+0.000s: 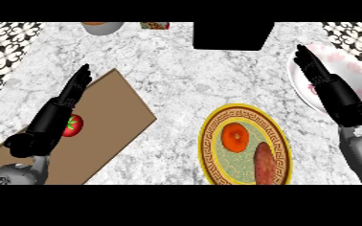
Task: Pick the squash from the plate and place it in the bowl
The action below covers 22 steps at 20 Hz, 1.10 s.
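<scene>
Squash (235,137) on plate (212,139) lower right, beside a brown vegetable (265,165); bowl (302,84) at right edge under right robot hand (326,87), fingers straight; left robot hand (60,107) straight-fingered over board (113,124), by tomato (73,125)

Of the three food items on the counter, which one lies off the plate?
The red tomato on the brown cutting board by the left hand; the round orange squash and brown sweet potato share the yellow-rimmed plate.

Bright even light, faint shadows, no glare
</scene>
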Motion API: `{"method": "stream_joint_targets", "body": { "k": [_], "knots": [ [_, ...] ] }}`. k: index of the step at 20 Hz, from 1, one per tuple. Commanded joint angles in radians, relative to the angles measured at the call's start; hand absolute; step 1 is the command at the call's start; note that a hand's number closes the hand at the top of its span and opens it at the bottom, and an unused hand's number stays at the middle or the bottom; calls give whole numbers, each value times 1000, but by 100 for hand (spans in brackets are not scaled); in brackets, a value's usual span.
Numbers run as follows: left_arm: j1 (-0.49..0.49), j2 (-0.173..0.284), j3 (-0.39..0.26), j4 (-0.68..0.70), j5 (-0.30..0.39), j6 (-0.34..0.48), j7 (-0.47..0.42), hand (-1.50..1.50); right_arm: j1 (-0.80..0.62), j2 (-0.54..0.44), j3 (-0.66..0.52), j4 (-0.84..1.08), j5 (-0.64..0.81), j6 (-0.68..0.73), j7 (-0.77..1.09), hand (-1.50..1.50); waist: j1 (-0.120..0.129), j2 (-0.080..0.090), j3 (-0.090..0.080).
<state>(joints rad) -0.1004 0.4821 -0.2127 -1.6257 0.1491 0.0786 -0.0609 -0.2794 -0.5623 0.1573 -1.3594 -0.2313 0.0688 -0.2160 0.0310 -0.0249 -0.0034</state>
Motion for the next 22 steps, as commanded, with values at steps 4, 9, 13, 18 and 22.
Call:
{"method": "stream_joint_targets", "body": {
  "k": [4, 9, 13, 18, 22],
  "knots": [
    [-41, -16, 56, 13, -44, 96, 23, 0, -83, 81, 68, 65, -223, 406, -113, 150, 49, 47, 11],
    [-94, -60, 66, 53, -70, 180, 114, 0, -135, 133, -45, 351, -173, 315, -267, -150, 32, 58, 11],
    [-93, -60, 63, 52, -84, 187, 126, 0, -151, 40, -3, 395, -159, 682, -491, -150, 23, 49, 10],
    [-116, -54, 76, 20, -77, 192, 202, 0, -226, -68, 53, 387, 46, 674, -628, -150, 20, 40, 8],
    [-124, -75, 62, 54, -117, 217, 186, 0, -270, -121, 146, 332, 180, 613, -637, -150, 3, 34, 6]
  ]
}}
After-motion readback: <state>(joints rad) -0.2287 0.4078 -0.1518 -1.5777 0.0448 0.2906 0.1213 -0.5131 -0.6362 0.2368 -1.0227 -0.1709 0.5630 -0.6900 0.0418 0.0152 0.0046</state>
